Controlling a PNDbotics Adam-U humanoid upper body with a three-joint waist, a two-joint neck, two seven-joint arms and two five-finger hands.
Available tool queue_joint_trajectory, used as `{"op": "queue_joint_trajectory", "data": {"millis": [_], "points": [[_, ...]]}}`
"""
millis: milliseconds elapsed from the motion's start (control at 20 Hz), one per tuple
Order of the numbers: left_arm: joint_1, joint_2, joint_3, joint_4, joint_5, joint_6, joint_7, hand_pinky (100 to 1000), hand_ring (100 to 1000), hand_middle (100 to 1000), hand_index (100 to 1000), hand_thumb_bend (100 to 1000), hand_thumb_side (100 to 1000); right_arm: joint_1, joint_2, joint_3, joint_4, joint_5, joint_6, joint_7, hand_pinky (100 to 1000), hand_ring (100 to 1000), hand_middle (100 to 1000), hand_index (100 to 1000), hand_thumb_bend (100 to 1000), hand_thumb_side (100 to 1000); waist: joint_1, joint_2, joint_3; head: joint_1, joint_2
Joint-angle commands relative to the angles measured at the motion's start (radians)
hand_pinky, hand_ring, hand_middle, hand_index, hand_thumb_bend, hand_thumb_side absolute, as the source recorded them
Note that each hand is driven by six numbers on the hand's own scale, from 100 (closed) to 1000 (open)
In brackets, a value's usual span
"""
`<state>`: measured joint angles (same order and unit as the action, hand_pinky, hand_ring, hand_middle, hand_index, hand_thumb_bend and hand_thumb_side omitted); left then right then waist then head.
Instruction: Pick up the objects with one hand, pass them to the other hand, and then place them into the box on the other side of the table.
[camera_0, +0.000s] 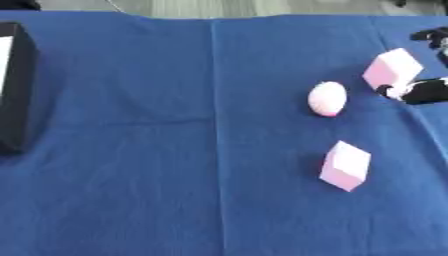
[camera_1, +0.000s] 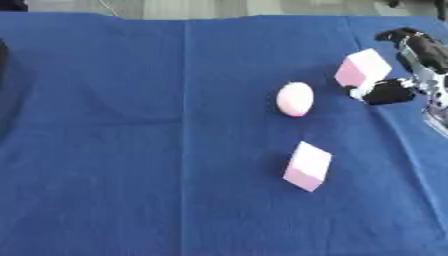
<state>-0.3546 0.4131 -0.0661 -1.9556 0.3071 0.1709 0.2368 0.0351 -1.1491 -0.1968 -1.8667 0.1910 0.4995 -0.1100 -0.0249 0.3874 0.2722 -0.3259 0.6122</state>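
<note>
1. Nearest the camera, low in the right half of the frame, a pink block (camera_0: 346, 165) stands tilted on the blue tablecloth (camera_0: 175, 150), apart from everything else.
2. Above it, right of centre, a pale pink egg-shaped object (camera_0: 327, 98) lies on the cloth, touching nothing.
3. Up and to the right of the egg, a second pink block (camera_1: 361, 67) sits tilted near the right edge of the frame.
4. At that block the right hand (camera_1: 418, 60) comes in from the right edge: one dark finger arches above and to the right of the block, and the thumb tip (camera_1: 381, 92) lies at its bottom edge. The digits are spread on either side of the block; whether they touch it cannot be told.
5. At the left edge of the frame stands the black box (camera_0: 19, 90), well apart from the pink things, with open cloth between.
6. A straight crease in the cloth runs from top to bottom, just left of centre.
7. No writing or label can be read on any of these.
</note>
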Motion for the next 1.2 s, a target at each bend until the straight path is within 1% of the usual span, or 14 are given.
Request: {"op": "queue_joint_trajectory", "data": {"millis": [50, 350, 550, 850, 950, 1100, 1200], "points": [[-0.010, 0.032, 0.002, -0.020, -0.006, 0.003, 0.001, 926, 794, 810, 810, 172, 892, -0.007, -0.027, -0.021, 0.003, -0.027, 0.001, -0.018, 825, 879, 883, 898, 563, 320, 0.001, -0.015, -0.004, 0.007, -0.014], [-0.011, 0.034, 0.001, -0.019, -0.007, 0.006, 0.001, 926, 794, 810, 810, 171, 894, -0.004, -0.027, -0.021, 0.008, -0.061, -0.003, -0.017, 820, 876, 881, 903, 526, 361, 0.001, -0.014, -0.007, 0.010, -0.011], [-0.010, 0.037, 0.001, -0.020, -0.008, 0.007, 0.001, 926, 794, 810, 810, 170, 894, -0.003, -0.026, -0.027, 0.014, -0.078, 0.001, -0.018, 809, 872, 880, 899, 506, 369, 0.002, -0.013, -0.009, 0.011, -0.012], [-0.012, 0.040, 0.000, -0.023, -0.009, 0.008, 0.001, 927, 793, 810, 810, 169, 895, 0.000, -0.021, -0.036, 0.033, -0.131, 0.008, -0.048, 797, 874, 879, 893, 476, 394, 0.002, -0.007, -0.012, 0.010, -0.014], [-0.012, 0.040, 0.000, -0.024, -0.009, 0.008, 0.001, 927, 793, 810, 810, 168, 895, -0.001, -0.017, -0.039, 0.043, -0.156, 0.010, -0.062, 785, 871, 875, 888, 445, 426, 0.004, -0.004, -0.012, 0.009, -0.015], [-0.012, 0.042, 0.000, -0.026, -0.010, 0.009, 0.002, 927, 794, 810, 810, 167, 896, -0.004, -0.015, -0.041, 0.058, -0.191, 0.003, -0.090, 780, 870, 873, 894, 459, 418, 0.006, 0.000, -0.011, 0.008, -0.015], [-0.012, 0.042, -0.001, -0.027, -0.010, 0.010, 0.002, 928, 794, 810, 810, 167, 897, -0.007, -0.015, -0.041, 0.065, -0.202, 0.000, -0.110, 776, 869, 871, 894, 446, 422, 0.007, 0.003, -0.011, 0.008, -0.016]]}}
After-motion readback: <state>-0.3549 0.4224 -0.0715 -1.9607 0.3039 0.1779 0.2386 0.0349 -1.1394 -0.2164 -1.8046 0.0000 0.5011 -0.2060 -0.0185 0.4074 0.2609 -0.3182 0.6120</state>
